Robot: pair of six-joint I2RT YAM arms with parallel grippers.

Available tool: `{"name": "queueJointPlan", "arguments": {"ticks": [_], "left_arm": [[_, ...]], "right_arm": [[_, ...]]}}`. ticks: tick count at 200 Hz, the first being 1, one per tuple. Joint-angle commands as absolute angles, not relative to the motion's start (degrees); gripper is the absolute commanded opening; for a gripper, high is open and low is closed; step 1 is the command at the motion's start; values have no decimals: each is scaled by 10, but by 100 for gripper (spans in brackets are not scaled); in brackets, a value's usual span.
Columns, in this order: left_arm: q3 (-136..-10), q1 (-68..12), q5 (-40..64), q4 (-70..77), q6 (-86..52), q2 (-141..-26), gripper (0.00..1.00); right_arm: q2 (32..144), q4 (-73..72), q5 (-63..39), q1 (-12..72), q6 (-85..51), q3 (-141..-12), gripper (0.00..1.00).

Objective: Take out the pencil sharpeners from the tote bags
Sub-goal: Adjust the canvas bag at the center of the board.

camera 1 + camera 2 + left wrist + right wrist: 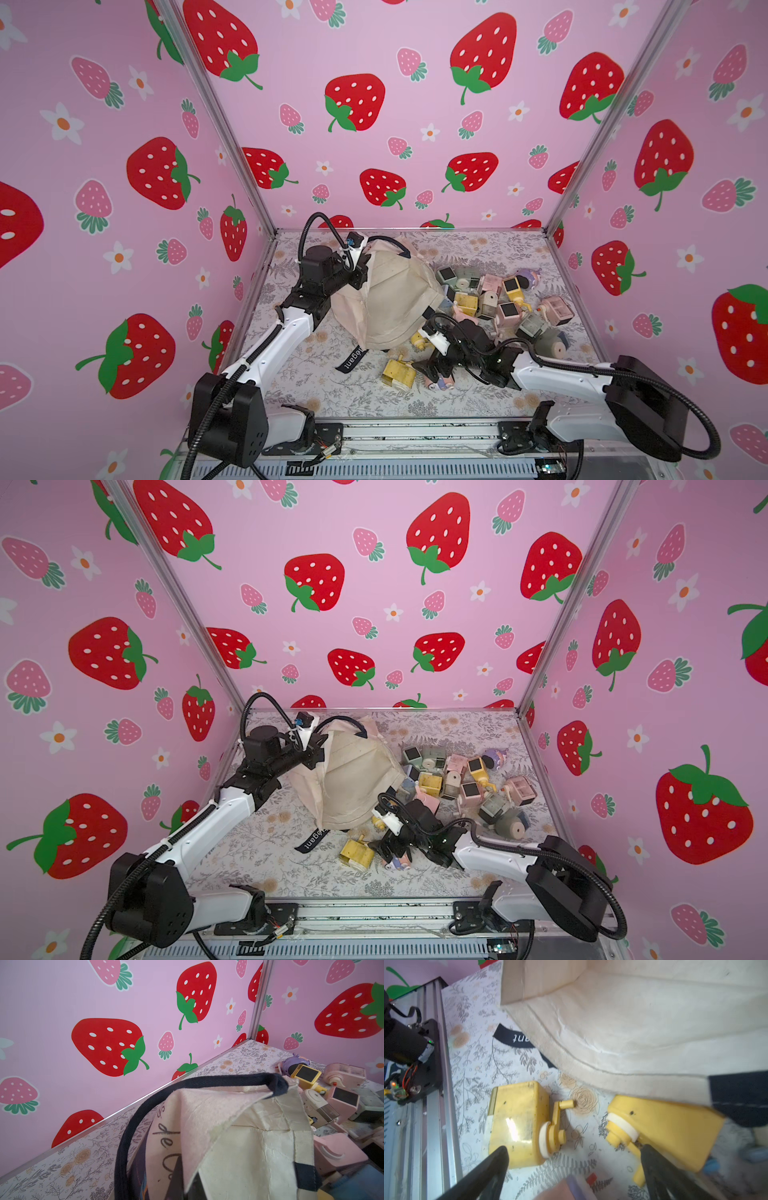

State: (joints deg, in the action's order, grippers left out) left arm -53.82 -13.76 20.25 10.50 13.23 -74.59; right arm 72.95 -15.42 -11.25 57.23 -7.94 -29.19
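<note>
- In both top views the tote bag (390,299) sits in the middle of the desk (316,390), puffed up like a tent. I think it is held up so things can tumble out of its mouth.
- A big heap of pencil sharpeners (498,295) lies on the desk just beside the bag, on the side away from the left arm. So I think most are out. The inside of the bag is hidden.
- The left pincer (360,272) is at the bag's far top edge. Its tips are together and pinch the cloth.
- The right pincer (432,370) is low, near the bag's front edge, beside a yellow sharpener (398,372).
- In the left wrist view the bag's cloth and its dark blue handle (128,1136) fill the close part. The pincer tips are hidden here. More sharpeners lie past the bag.
- In the right wrist view the right pincer (574,1167) is wide apart and holds nothing.
- A second yellow sharpener (670,1126) pokes out from under the bag's edge and touches it.
- A blurry pink sharpener (562,1188) lies low between the tips. I cannot tell if they touch it.
</note>
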Motion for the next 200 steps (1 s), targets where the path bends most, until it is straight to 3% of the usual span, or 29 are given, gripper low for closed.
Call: {"name": "queueJointPlan", "arguments": {"ticks": [1,23,54,89,124,153,200], "left_arm": [[-566,-130,218,108,120,-735,0],[-592,-129,202,74,70,-726,0],[-667,-105,93,4,-86,-749,0],[-818,0,195,-116,-278,-877,0],[-906,76,375,-141,-430,-1040,0],[-910,92,379,-141,-442,-1083,0],[-887,94,383,-122,-442,-1080,0]], "right_arm": [[709,-144,-37,560,-105,-334,99],[712,-145,-7,536,-142,-350,99],[711,-130,-6,517,-149,-366,99],[745,-98,-66,487,-179,-399,99],[895,-117,-163,473,-210,-504,99],[1021,-155,-239,471,-244,-609,99],[1165,-176,-236,463,-376,-765,99]]}}
